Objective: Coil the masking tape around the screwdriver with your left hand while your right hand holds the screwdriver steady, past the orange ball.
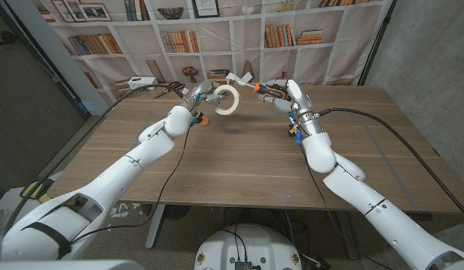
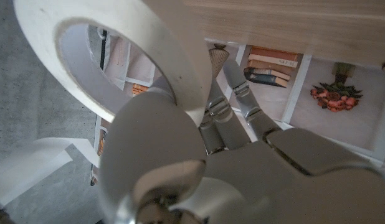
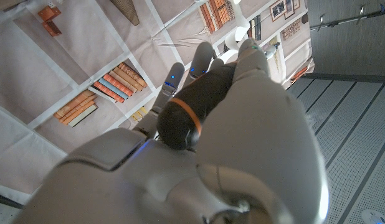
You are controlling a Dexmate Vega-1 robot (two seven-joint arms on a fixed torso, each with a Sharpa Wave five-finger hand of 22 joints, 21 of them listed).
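Tape roll [image 1: 225, 100] gripped in my left hand [image 1: 200, 96], raised over far table [image 1: 239, 165], strip running to screwdriver [image 1: 263, 89] clamped in my right hand [image 1: 286, 94]. Ball [image 1: 203, 118] below left wrist. Keep strip taut, orbit roll evenly, hold right hand rigid.

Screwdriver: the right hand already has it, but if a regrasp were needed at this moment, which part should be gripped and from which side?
Grip the screwdriver by its dark, orange-banded handle, where the right hand holds it now, coming from the robot's right. The tip end points toward the masking tape held up by the left hand, with a loose strip at the shaft, so that end should probably stay free.
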